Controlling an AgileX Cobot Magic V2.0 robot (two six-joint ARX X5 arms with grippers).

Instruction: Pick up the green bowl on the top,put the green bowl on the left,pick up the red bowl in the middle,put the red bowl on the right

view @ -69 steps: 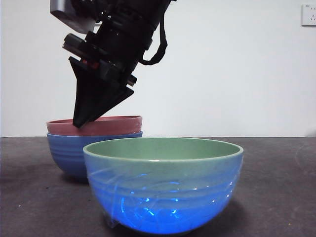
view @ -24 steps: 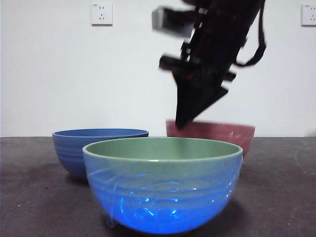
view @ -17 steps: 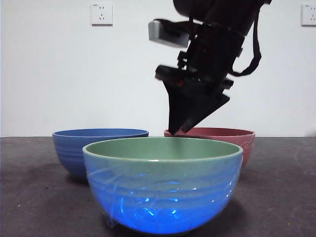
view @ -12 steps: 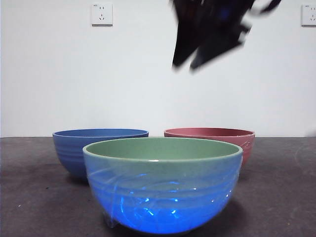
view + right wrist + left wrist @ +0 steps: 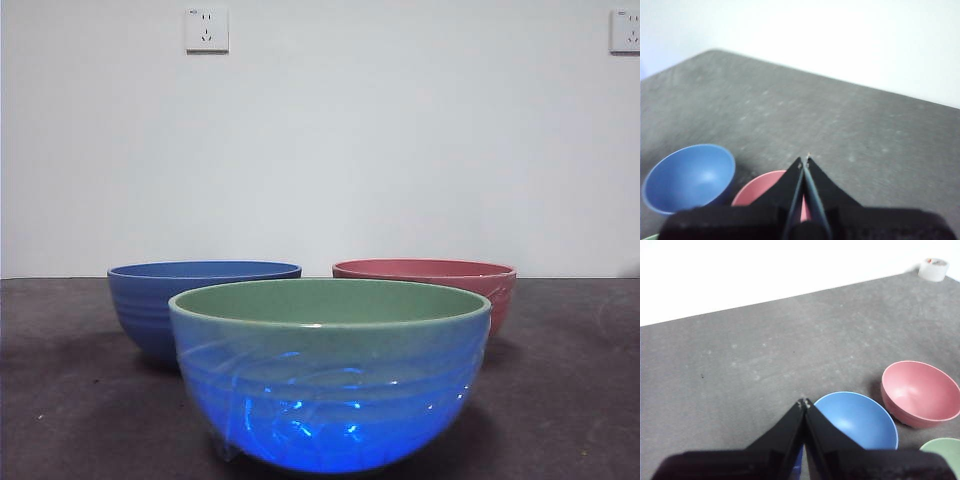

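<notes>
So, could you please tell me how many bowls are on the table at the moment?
3. The green bowl stands nearest the front camera, the blue bowl behind it to the left, and the red bowl behind it to the right. None are stacked or look hidden.

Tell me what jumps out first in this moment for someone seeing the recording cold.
The green bowl dominates the front view, nearest the camera, its lower wall glowing bright blue. Behind it two more bowls stand apart on the dark table: the blue bowl to one side and the red bowl to the other. Neither arm is in the front view; the left end effector and right end effector both hang shut above the bowls.
</notes>
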